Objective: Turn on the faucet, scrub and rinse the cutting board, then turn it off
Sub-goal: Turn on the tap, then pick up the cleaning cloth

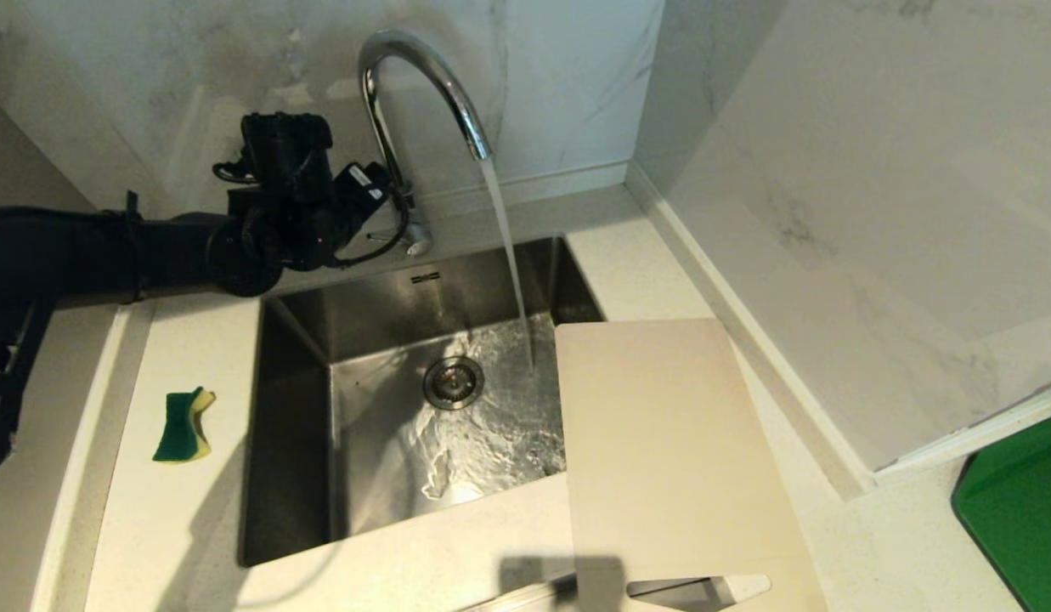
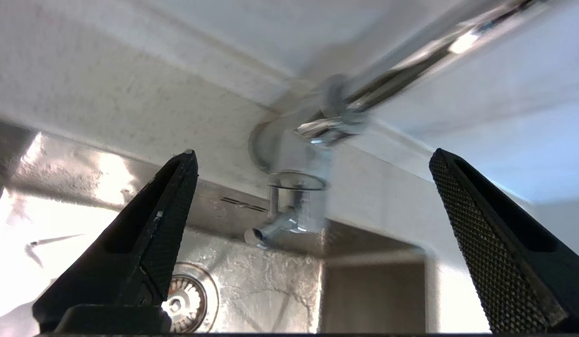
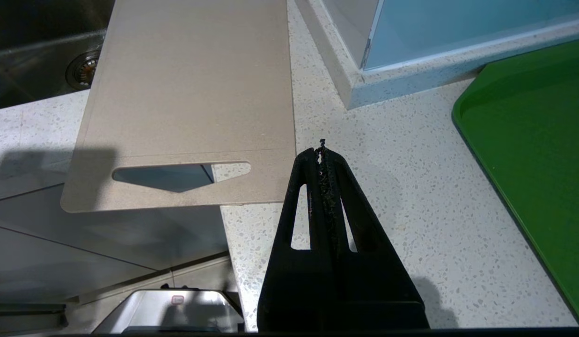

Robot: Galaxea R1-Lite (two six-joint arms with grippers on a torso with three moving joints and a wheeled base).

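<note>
The chrome gooseneck faucet [image 1: 423, 76] stands behind the sink, and water runs from its spout into the basin. My left gripper [image 2: 313, 152] is open just short of the faucet base, with the small side lever [image 2: 263, 231] in front of the gap and nothing between the fingers. In the head view the left arm [image 1: 287, 221] reaches in from the left toward that base. The beige cutting board [image 1: 661, 442] lies flat over the sink's right edge and the counter, slot handle toward me. My right gripper [image 3: 322, 145] is shut and empty above the counter beside the board's [image 3: 191, 93] handle end.
A green and yellow sponge [image 1: 183, 425] lies on the counter left of the steel sink [image 1: 304, 340]. A bright green board [image 1: 1018, 501] sits at the far right. Marble walls close in behind and on the right.
</note>
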